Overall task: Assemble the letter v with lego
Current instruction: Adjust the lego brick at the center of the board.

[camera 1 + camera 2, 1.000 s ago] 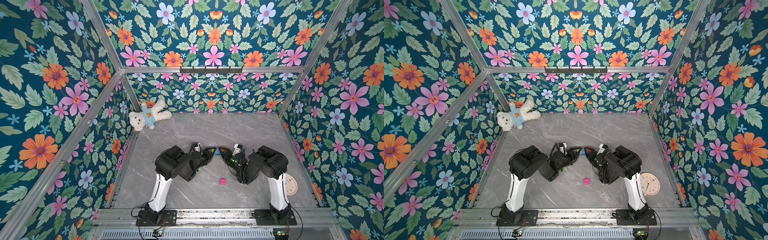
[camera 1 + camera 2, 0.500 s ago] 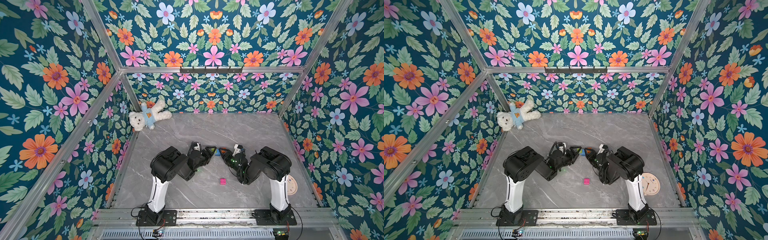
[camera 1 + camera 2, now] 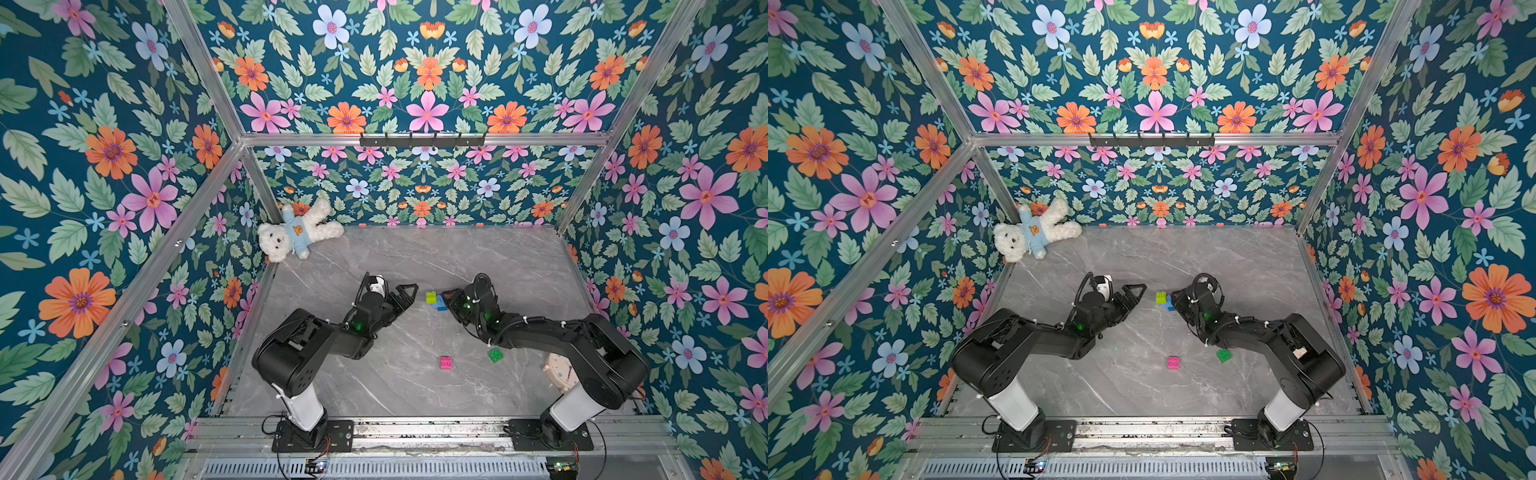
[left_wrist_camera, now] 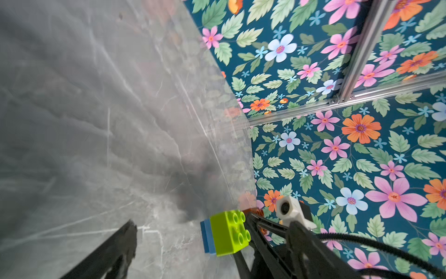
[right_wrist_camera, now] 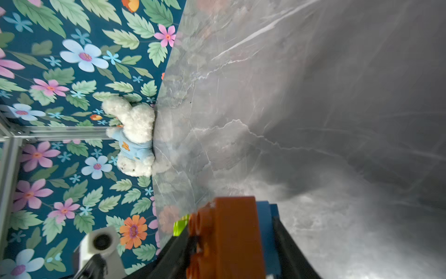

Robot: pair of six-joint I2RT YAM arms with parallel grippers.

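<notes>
My right gripper (image 3: 445, 300) is shut on a small joined cluster of lego at mid-table. The cluster shows a lime brick (image 3: 431, 296) on a blue brick (image 3: 439, 305) in both top views. In the right wrist view an orange brick (image 5: 229, 239) sits between the jaws with the blue brick (image 5: 268, 217) behind it. My left gripper (image 3: 409, 295) stands open just left of the cluster, not touching it. The left wrist view shows the lime brick (image 4: 229, 233) ahead of my spread fingers (image 4: 115, 251). A pink brick (image 3: 445, 362) and a green brick (image 3: 495, 354) lie loose nearer the front.
A white teddy bear (image 3: 297, 235) in a blue shirt lies in the back left corner. A small round clock (image 3: 561, 370) lies by the right arm's base. Flowered walls close in the marble table (image 3: 415, 257) on three sides.
My left gripper has opened, let go of the cluster and drawn back to the left. The right gripper has kept its hold and place.
</notes>
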